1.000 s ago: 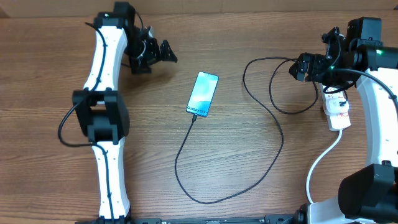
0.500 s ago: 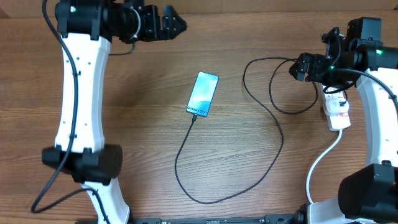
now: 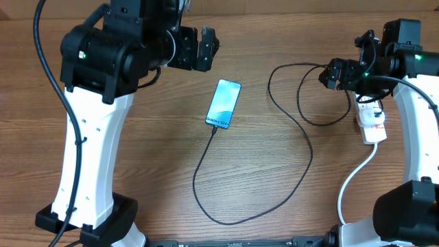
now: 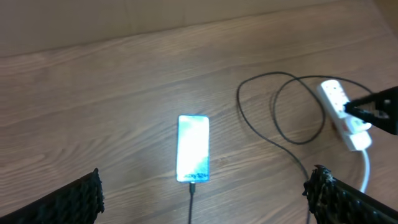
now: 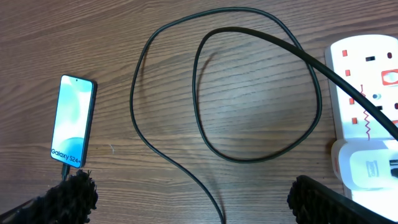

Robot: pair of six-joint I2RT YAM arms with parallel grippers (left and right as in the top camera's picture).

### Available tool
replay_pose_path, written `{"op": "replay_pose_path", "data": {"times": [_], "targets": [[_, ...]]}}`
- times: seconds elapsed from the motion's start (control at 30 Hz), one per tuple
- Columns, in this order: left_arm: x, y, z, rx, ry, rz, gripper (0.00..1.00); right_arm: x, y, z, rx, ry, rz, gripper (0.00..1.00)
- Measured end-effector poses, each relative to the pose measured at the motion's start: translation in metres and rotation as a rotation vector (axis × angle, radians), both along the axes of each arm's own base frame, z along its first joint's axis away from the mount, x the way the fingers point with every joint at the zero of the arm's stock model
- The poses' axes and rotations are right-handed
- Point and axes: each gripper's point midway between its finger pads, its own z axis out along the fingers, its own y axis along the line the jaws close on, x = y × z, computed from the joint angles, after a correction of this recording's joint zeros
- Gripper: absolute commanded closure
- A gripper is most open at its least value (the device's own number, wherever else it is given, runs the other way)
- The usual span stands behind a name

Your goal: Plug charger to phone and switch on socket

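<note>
With both pairs of jaws spread wide and empty, the phone [image 3: 223, 103] ahead of the left jaws with the charger [image 3: 312, 152] seemingly plugged in, and the socket [image 3: 372, 123] just beside the right jaws, reaching for its switch could snag the charger's loop and tug it out.

Brown wood-grain table [image 3: 158, 158], plain tan wall [image 4: 124, 18] along its far edge, soft even light

phone [image 5: 73, 120]: screen lit, charger [image 5: 205, 134] plugged in | charger loops toward socket [image 5: 367, 74] | right pincer [image 5: 199, 202] spread wide
</note>
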Motion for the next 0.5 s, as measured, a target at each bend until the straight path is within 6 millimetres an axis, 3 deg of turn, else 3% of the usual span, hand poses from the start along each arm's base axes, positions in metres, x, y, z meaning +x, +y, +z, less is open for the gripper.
{"op": "replay_pose_path", "data": {"times": [0.23, 0.5], "targets": [[0.000, -0.002, 0.000, 0.021, -0.009, 0.005, 0.00, 0.000, 0.000, 0.000, -0.001, -0.001, 0.000, 0.00], [0.010, -0.020, 0.016, -0.017, -0.095, -0.025, 0.00, 0.000, 0.000, 0.000, 0.000, 0.000, 0.000, 0.00]]}}
